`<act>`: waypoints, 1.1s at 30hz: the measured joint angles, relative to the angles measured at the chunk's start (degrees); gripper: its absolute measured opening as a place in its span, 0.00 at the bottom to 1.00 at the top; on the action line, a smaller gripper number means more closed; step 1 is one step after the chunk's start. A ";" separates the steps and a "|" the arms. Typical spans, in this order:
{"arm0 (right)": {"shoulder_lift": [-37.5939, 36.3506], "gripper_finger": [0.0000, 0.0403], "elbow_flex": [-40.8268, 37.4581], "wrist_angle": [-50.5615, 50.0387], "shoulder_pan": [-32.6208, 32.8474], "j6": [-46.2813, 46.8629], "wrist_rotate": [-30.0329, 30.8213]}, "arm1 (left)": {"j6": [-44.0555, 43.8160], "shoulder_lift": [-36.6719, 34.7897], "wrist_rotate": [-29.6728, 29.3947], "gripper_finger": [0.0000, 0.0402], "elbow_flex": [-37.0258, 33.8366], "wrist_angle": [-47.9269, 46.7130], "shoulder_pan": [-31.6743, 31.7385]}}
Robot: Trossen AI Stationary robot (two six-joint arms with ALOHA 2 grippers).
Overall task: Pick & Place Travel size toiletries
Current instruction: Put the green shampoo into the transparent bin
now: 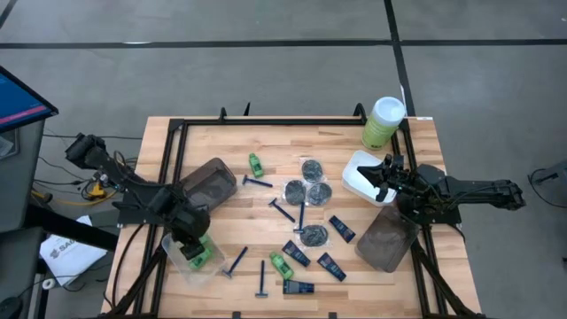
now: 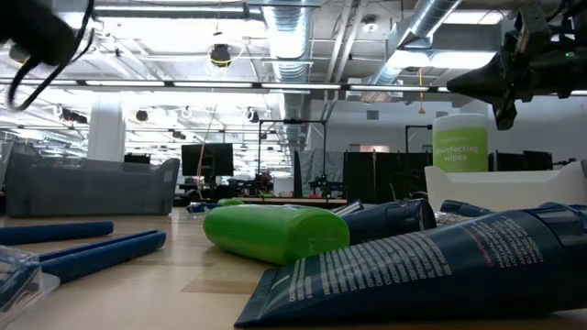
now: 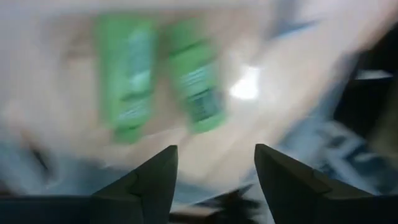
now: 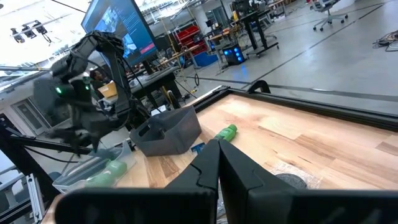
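Dark fingers of the left tool [image 3: 214,180] stand apart over a clear tub [image 1: 176,259] at the bench's [image 1: 337,142] front-left corner — two green bottles [image 3: 127,78] inside, labels blurred. The right tool [image 1: 383,171], pinched shut, hovers above the white tub [image 1: 359,167]. Razors [image 1: 258,182], wrapped dark discs and tubes [image 1: 341,229] lie mid-bench. The canister [image 2: 461,142] reads "disinfecting wipes" — partly cut off.

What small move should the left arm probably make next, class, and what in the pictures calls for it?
Probably lift away from the clear tub toward another loose item. The left gripper is open and empty over it, two green bottles already lie inside, and another green bottle and razors lie on the table nearby.
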 joint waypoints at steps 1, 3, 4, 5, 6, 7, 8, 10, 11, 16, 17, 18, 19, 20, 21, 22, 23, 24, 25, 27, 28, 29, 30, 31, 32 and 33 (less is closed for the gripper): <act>0.01 0.00 0.00 0.00 -0.01 0.00 0.02 | 0.06 -0.60 -0.84 0.52 1.00 1.64 0.54; 0.00 0.00 0.00 0.00 -0.01 -0.01 0.02 | 0.11 -1.77 -3.16 0.51 2.80 4.72 1.81; 0.01 0.00 0.00 0.00 0.00 0.00 0.02 | 0.34 -2.24 -4.75 0.51 3.57 6.28 2.60; 0.00 0.00 0.00 0.00 -0.01 0.00 0.02 | 1.16 -2.68 -6.41 0.51 4.27 7.35 3.60; 0.01 0.00 0.00 -0.02 -0.02 0.00 0.02 | 2.11 -3.09 -7.94 0.51 4.93 8.13 4.87; -0.01 0.00 0.00 0.00 -0.02 0.00 0.02 | 3.23 -3.39 -9.34 0.51 5.58 8.58 6.26; -0.01 0.00 0.00 0.00 -0.02 0.00 0.02 | 4.76 -3.46 -10.45 0.51 6.17 8.63 7.82; 0.00 0.00 0.00 -0.01 -0.02 0.00 0.02 | 9.64 -3.34 -11.68 0.52 7.32 8.56 11.36; 0.00 0.00 0.00 0.00 0.00 0.00 0.02 | 12.56 -3.03 -12.24 0.52 7.99 8.70 13.14; -0.01 0.00 -0.02 0.00 0.00 0.00 0.02 | 28.42 1.11 -13.56 0.56 11.46 9.64 23.91; -0.01 0.00 -0.01 0.01 -0.02 0.00 0.03 | 31.20 2.32 -13.63 0.56 12.29 9.98 26.13; -0.01 0.00 0.00 0.00 0.00 0.00 0.02 | 33.75 3.68 -13.61 0.57 13.11 10.26 28.31; -0.01 0.00 -0.01 0.00 -0.01 0.00 0.02 | 35.93 5.13 -13.58 0.57 13.87 10.29 30.50; 0.00 0.00 -0.01 0.00 -0.02 0.00 0.02 | 37.81 6.76 -13.59 0.58 14.69 10.27 32.63; -0.01 0.00 -0.01 0.00 -0.01 0.00 0.02 | 39.36 8.40 -13.61 0.59 15.48 10.31 34.69; 0.01 0.00 -0.02 0.00 -0.01 0.00 0.02 | 40.78 10.04 -13.67 0.59 16.36 10.30 36.68; 0.00 0.00 -0.02 0.00 -0.02 0.02 0.02 | 42.00 11.91 -13.83 0.60 17.34 10.40 38.59; 0.01 0.00 -0.02 0.00 -0.02 0.07 0.02 | 43.12 13.71 -14.35 0.61 18.30 10.48 40.18; -0.01 0.00 -0.02 0.00 -0.02 0.07 0.02 | 44.19 15.56 -15.02 0.61 19.21 10.56 41.58; -0.01 0.00 -0.02 0.00 -0.02 0.09 0.02 | 46.40 19.39 -16.98 0.62 21.12 10.58 43.88; -0.01 0.00 -0.02 0.00 0.00 0.09 0.02 | 47.28 21.22 -18.55 0.62 22.10 10.58 44.76; -0.01 0.00 -0.02 0.00 -0.02 0.09 0.02 | 47.75 23.00 -20.35 0.61 23.09 10.60 45.57; -0.01 0.00 -0.02 0.00 0.00 0.09 0.02 | 47.93 24.82 -22.44 0.61 24.14 10.69 46.32; -0.01 0.00 -0.02 0.00 -0.01 0.09 0.02 | 47.76 26.57 -24.65 0.61 25.08 10.69 47.03; -0.01 0.00 -0.02 0.00 -0.02 0.09 0.02 | 47.24 28.23 -26.54 0.60 25.88 10.68 47.75; -0.01 0.00 -0.02 0.00 0.00 0.09 0.02 | 46.12 29.86 -28.05 0.60 26.66 10.49 48.47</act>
